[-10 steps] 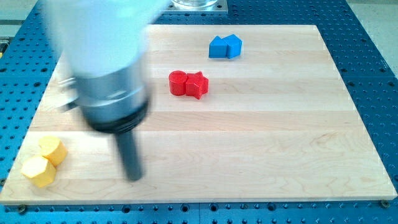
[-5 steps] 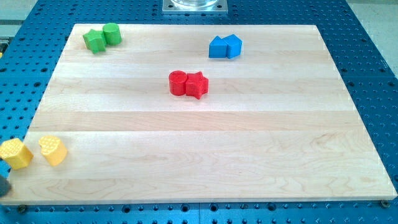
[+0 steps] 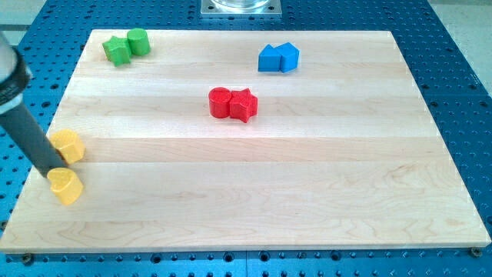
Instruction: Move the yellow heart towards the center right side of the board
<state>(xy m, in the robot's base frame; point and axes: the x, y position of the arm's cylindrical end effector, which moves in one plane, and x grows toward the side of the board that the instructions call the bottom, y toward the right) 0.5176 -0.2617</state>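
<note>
The yellow heart lies near the board's left edge, low in the view. A second yellow block, roughly hexagonal, sits just above it. My tip is at the board's left edge, between the two yellow blocks and touching or nearly touching the heart's upper left. The rod rises up and to the left out of the view.
The wooden board lies on a blue perforated table. A red cylinder and red star touch near the centre. Two blue blocks sit at the top, right of centre. A green star and green cylinder sit top left.
The rod swung off the left edge and came back in between the yellow blocks. The hexagonal yellow block was knocked left off the board edge, then moved up to above the heart.
</note>
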